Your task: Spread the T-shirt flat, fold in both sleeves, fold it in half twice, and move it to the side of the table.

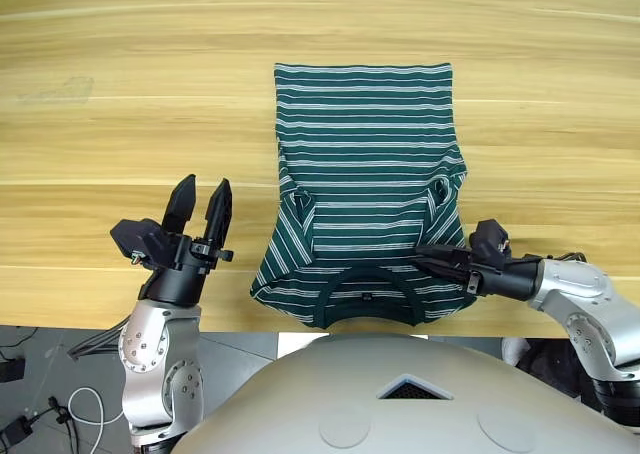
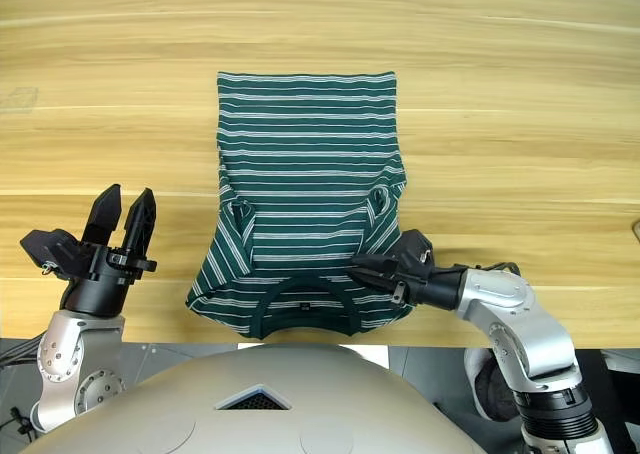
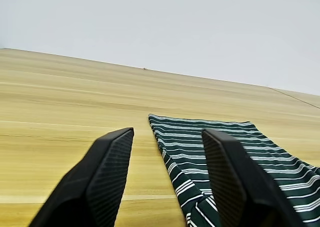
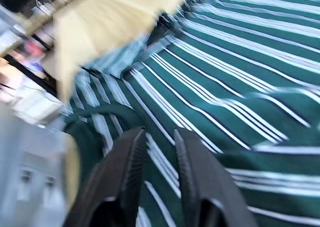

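One dark green, white-striped cotton T-shirt [image 1: 365, 144], one light wooden table [image 1: 120, 124], two black two-fingered grippers, and here's how they stand. Nearest, at the T-shirt's collar end by the table's front edge, the right gripper [image 1: 418, 255] hovers low over the T-shirt's right shoulder. Its fingers [image 4: 127, 162] are drawn almost together with just a slit between them, and whether any cloth is pinched, I can't tell. The left gripper [image 1: 204, 184] hovers off the T-shirt's left side, apart from it, half open and holding nothing. The T-shirt has both sleeves folded in and runs flat away to a straight hem at its far end.
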`<state>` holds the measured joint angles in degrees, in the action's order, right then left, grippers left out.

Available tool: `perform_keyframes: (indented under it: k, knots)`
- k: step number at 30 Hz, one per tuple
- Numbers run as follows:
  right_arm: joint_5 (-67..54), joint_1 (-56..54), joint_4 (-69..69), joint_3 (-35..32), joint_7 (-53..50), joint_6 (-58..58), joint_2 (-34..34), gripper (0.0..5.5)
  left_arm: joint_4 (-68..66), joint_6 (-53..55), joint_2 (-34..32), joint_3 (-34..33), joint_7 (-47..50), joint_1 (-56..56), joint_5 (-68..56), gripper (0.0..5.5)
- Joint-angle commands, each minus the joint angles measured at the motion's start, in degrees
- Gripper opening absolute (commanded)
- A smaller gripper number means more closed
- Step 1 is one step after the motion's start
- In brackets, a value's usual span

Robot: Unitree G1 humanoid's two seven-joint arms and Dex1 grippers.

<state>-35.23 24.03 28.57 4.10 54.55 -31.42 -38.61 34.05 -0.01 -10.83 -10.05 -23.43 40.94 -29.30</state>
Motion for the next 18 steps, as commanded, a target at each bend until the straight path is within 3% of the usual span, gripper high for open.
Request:
perform_keyframes:
  k: [1,6,10,13,18]
  knots:
    - [-8.3,0.3,2.2,-3.3,3.1,-3.5,-0.8,1.58,-0.3,0.1,-0.3,0.1,0.1,-0.6,0.9,2.53]
    - [-5.8,-1.8,-0.1,-4.2,0.6,0.3,1.5,1.58,-0.2,-1.0,-4.2,1.0,-1.8,-2.0,6.8,2.53]
    - [15.0,-9.3,-11.3,-6.8,-9.1,24.2,4.2,1.58,-4.3,-13.7,-18.8,-1.8,-9.2,-1.8,27.0,2.53]
    - [27.8,-11.8,-20.9,-7.2,-8.9,45.8,-0.1,1.58,-6.9,-27.2,-28.0,-4.8,-11.0,-1.6,41.3,2.53]
    - [42.1,-14.1,-37.3,-7.5,-10.1,85.5,-7.5,1.58,-13.1,-46.3,-37.5,-7.1,-7.7,-3.3,58.2,2.53]
